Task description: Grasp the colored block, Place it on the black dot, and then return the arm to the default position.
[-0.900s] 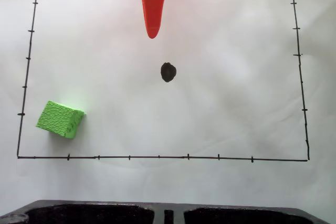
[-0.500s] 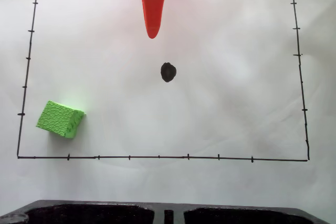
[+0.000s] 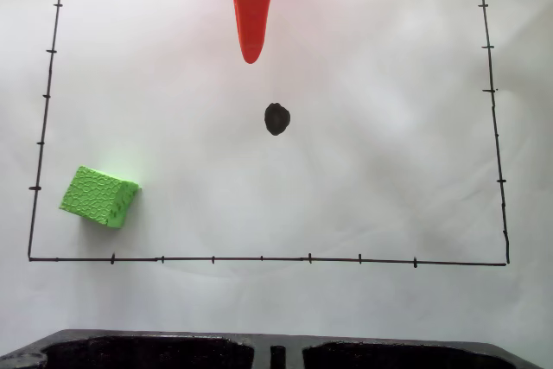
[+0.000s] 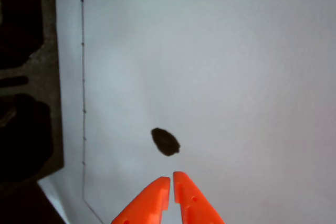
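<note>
Wrist view shows my gripper (image 4: 171, 179) with its two orange fingertips drawn nearly together, only a thin slit between them, and nothing held. Just ahead of the tips sits the black dot (image 4: 166, 141), a rough inked blot with ragged edges on smooth white paper (image 4: 236, 77).

From the fixed view, my arm (image 3: 252, 6) hangs at the top of the sheet, its long pointed finger aimed down toward the black dot (image 3: 276, 118) but well short of it. The colored block (image 3: 98, 196) lies well apart, in the lower left corner of the thin ruled border (image 3: 259, 258) — a bright green cube with a cracked, pebbled skin that looks like soft foam.

I judge that the grasp has not begun. Next I need to spread my fingers, swing toward that corner and come down squarely over the cube — foam should give a little, so a gentle squeeze ought to do.
</note>
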`<state>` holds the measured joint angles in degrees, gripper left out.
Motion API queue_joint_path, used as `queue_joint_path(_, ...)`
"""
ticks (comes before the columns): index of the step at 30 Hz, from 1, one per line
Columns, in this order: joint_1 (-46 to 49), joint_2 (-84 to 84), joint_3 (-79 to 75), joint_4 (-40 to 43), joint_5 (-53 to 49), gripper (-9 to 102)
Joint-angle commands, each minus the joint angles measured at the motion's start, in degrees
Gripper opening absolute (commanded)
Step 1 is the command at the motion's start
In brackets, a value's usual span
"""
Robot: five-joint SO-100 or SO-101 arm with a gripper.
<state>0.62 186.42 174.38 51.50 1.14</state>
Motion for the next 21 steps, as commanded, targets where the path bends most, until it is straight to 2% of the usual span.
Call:
queue_joint_path(1, 2.9, 0.79, -0.26, -0.35, -0.79, 0)
queue_joint_path(7, 7.65, -3.6, -4.04, -3.34, -0.88, 0)
queue_joint_path(21, 17.49, -36.83, -29.88, -1.85, 7.29, 0)
